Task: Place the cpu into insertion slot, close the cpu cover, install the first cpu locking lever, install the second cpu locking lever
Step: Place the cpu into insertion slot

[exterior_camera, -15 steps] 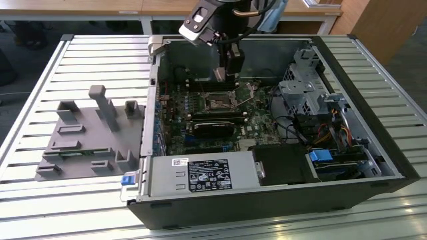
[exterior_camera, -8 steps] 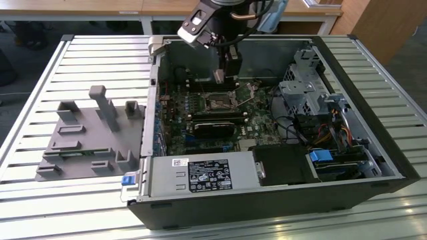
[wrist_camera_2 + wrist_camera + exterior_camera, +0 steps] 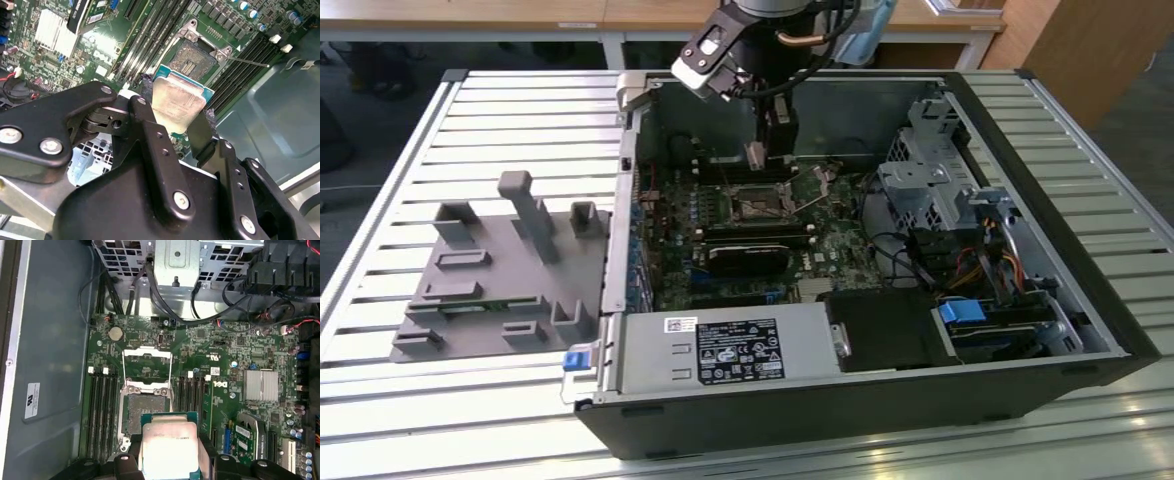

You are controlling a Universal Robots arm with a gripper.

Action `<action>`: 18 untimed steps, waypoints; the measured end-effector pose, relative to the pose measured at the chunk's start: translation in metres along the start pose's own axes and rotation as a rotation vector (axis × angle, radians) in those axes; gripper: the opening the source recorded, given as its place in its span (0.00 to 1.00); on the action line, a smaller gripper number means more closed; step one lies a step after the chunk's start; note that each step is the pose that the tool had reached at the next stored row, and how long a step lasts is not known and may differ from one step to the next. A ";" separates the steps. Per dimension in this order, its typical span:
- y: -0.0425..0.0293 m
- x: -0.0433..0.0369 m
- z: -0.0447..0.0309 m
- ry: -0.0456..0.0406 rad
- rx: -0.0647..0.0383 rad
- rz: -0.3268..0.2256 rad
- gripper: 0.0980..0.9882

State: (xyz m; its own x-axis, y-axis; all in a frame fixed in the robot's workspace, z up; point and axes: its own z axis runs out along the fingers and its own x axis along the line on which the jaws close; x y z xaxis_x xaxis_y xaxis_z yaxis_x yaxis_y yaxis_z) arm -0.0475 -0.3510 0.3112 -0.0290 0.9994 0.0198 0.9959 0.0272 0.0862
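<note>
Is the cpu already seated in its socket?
No: in the first wrist view the gripper holds the cpu clear of the empty socket.

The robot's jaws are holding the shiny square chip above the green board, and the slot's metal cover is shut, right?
Not quite: the first wrist view shows the cpu cover flipped open, with the insertion slot bare. The gripper does hold the cpu above the motherboard.

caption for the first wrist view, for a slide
Claw holds the cpu close to the bare socket, with the cover swung open.
</note>
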 end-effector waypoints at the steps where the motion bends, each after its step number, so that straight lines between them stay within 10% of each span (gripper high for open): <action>1: -0.0003 0.0003 0.0008 -0.0003 0.000 0.005 0.48; 18: -0.0032 0.0239 0.0272 -0.0083 0.017 0.050 0.48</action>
State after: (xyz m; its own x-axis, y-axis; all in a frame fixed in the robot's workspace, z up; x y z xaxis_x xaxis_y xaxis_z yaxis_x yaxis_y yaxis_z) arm -0.0491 -0.3266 0.2843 0.0215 0.9997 0.0154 0.9974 -0.0225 0.0687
